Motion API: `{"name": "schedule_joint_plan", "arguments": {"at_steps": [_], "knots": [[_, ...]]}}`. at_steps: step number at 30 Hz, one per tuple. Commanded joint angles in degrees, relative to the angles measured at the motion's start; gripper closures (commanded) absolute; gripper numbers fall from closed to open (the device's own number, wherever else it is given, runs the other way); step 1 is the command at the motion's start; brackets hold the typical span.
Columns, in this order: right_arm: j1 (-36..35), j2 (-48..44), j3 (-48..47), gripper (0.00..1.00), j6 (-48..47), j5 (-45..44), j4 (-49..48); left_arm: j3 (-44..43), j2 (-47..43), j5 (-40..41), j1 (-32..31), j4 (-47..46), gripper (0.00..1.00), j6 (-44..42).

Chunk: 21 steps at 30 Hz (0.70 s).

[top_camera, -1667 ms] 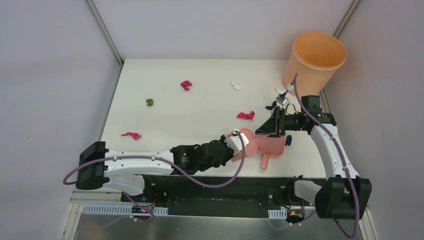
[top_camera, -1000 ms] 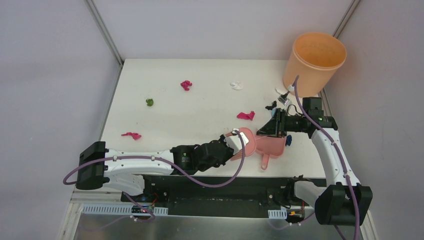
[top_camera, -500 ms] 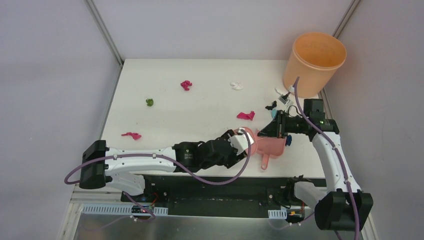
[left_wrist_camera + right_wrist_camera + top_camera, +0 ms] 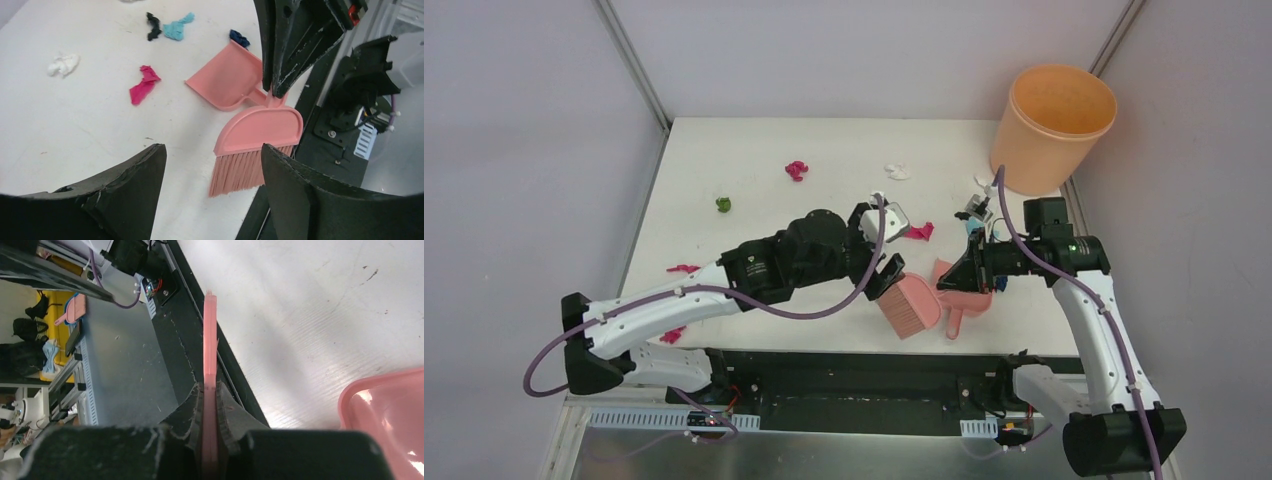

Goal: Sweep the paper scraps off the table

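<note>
Left hand lifted off one brush; right hand grips the brush.

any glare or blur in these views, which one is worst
Top external: even soft light, sharp throughout. Left wrist: its own fingers loom dark and soft at the bottom, while the brush beyond is crisp. Right wrist, the worst: a bright sheen washes the table, and the near fingers are blurred.
</note>
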<state>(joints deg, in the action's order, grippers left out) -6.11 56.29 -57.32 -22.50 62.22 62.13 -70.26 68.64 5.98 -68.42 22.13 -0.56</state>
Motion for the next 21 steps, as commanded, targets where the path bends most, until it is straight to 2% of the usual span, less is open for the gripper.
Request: {"name": "schedule_joint_plan", "arguments": {"at_steps": [1, 5, 8, 10, 14, 15, 17, 18, 21], "knots": [[-0.6, -0.7, -4.4, 1.0, -9.7, 4.1, 7.8, -3.0, 3.9, -12.8, 1.1, 3.3, 0.3, 0.0], [-0.5, -0.8, -6.3, 1.0, -13.6, 5.7, 11.7, -4.6, 7.2, -18.2, 1.2, 5.3, 0.33, -0.6], [-0.6, -0.8, -7.6, 1.0, -15.5, 7.3, 14.3, -4.2, 8.4, -18.8, 1.3, 4.9, 0.35, -0.5], [-0.6, -0.5, -8.4, 1.0, -16.0, 8.3, 15.5, -3.6, 8.7, -19.8, 1.6, 4.1, 0.41, -0.4], [-0.6, -0.3, -8.3, 1.0, -15.0, 8.1, 14.7, -1.9, 8.6, -23.2, 2.3, 1.4, 0.62, -0.9], [-0.6, -0.4, -8.1, 1.0, -15.3, 7.9, 14.7, -1.4, 8.5, -23.8, 2.4, 0.8, 0.71, -1.4], [-0.6, -0.8, -7.8, 1.0, -16.1, 6.9, 14.9, -0.7, 8.3, -25.8, 3.1, -0.3, 0.98, -1.8], [-0.6, -0.9, -7.8, 0.96, -16.9, 6.3, 15.4, -0.5, 8.3, -26.7, 3.7, -0.6, 1.0, -1.7], [-0.7, -1.1, -8.4, 0.64, -21.4, 3.7, 19.1, 0.2, 8.1, -32.2, 6.1, -0.6, 1.0, -1.8]]}}
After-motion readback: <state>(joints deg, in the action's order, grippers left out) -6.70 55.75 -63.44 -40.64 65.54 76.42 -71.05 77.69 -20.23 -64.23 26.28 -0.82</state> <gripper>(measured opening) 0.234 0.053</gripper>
